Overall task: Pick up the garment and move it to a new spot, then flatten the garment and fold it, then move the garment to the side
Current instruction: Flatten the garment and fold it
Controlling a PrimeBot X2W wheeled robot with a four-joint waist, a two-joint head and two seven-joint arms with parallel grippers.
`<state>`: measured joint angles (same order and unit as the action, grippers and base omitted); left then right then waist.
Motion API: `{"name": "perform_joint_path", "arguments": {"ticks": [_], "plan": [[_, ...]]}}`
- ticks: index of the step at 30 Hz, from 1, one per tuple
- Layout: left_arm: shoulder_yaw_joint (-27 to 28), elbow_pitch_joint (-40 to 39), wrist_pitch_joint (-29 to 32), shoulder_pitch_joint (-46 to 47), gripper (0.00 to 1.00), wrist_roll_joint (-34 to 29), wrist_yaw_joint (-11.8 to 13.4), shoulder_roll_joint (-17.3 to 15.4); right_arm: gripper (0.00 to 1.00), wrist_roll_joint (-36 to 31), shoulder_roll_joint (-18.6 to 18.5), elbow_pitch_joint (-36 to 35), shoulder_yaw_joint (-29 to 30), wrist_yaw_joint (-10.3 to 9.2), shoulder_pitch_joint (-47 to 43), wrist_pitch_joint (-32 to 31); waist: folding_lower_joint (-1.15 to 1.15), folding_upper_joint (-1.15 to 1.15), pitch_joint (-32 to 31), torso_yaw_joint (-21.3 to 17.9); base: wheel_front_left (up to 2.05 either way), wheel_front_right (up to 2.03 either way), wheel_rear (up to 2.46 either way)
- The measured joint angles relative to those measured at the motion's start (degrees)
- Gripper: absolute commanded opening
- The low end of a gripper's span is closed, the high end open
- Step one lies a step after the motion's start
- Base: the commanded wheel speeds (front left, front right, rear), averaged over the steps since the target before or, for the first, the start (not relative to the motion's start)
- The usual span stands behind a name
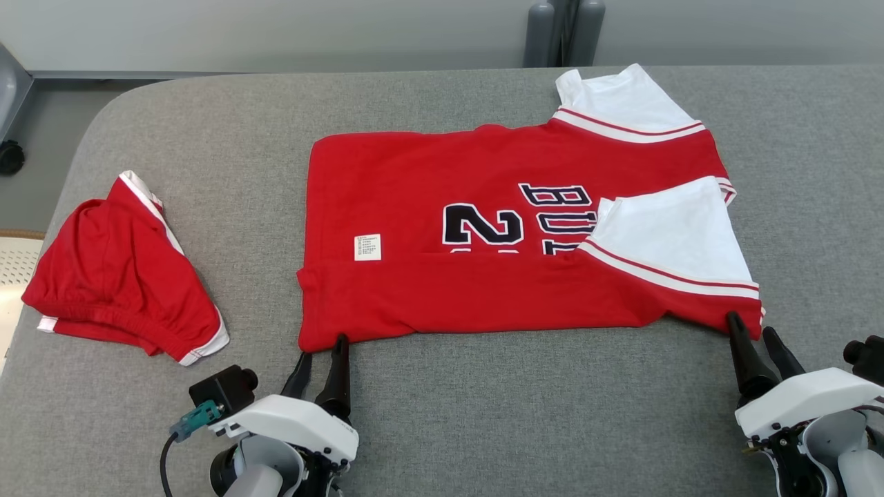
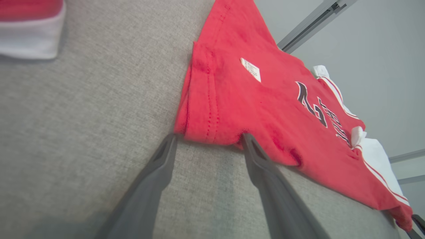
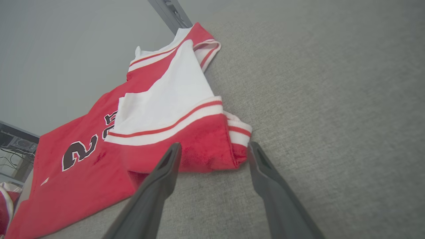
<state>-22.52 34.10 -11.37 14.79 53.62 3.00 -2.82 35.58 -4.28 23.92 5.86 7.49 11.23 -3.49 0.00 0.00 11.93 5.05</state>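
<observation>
The shirt (image 1: 483, 228) is lying flat on the table (image 1: 483, 428), spreading away just ahead of both pincers, with its near strip and one white sleeve (image 1: 670, 228) already turned in over the front. The left pincer (image 1: 323, 347) is standing wide and holding nothing, its tips straddling the shirt's hem corner. The right pincer (image 1: 750, 324) is standing wide and empty too, its tips flanking the shoulder corner. Moving and flattening are looking done and folding begun; by my judgement more folds and the shift aside are remaining. Red shorts (image 1: 117, 269) are lying well off to the left pincer's outer side.
</observation>
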Motion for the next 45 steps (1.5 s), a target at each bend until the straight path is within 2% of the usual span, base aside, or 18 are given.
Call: {"name": "perform_joint_path", "arguments": {"ticks": [20,21,22,24,25,27,28,45], "plan": [[-5.49,6.28,-1.93,7.69,1.0,5.92,-2.0,-0.21,1.0,-2.14,0.37,3.24,2.81,0.01,4.49,-1.63,0.0,0.0,3.3,0.54,0.0,0.0,0.0],[-5.65,6.56,-2.04,8.0,0.97,6.02,-2.03,-0.19,1.0,-2.14,0.41,3.26,2.77,0.01,4.72,-1.64,0.0,0.0,3.4,0.58,0.0,0.0,0.0],[-5.81,6.73,-2.22,8.13,0.55,6.26,-2.34,-0.2,1.0,-2.14,0.42,3.3,2.74,0.01,4.83,-1.64,0.0,0.0,3.5,0.62,0.0,0.0,0.0],[-6.25,7.19,-2.31,8.55,0.1,6.49,-2.71,-0.21,1.0,-2.03,0.43,3.3,2.49,0.01,4.97,-1.79,0.0,0.0,3.6,0.72,0.0,0.0,0.0],[-6.49,7.45,-2.38,8.84,0.0,6.5,-2.97,-0.21,0.66,-1.79,0.44,3.28,2.29,0.01,5.03,-1.9,0.0,0.0,3.61,0.75,0.0,0.0,0.0],[-6.75,7.98,-2.6,9.17,0.0,6.89,-3.01,-0.15,0.11,-1.62,0.45,3.32,1.92,0.0,5.14,-2.15,0.0,0.0,3.6,0.79,0.0,0.0,0.0],[-6.93,8.23,-2.63,9.2,0.0,7.01,-3.02,-0.11,0.0,-1.37,0.48,3.37,1.68,0.0,5.14,-2.24,0.0,0.0,3.56,0.81,0.0,0.0,0.0],[-7.11,11.28,-3.56,9.81,0.0,5.68,-3.79,0.19,0.0,0.23,-1.27,3.54,-0.43,0.0,4.6,-1.78,0.0,0.0,1.55,0.65,0.0,0.0,0.0]]}}
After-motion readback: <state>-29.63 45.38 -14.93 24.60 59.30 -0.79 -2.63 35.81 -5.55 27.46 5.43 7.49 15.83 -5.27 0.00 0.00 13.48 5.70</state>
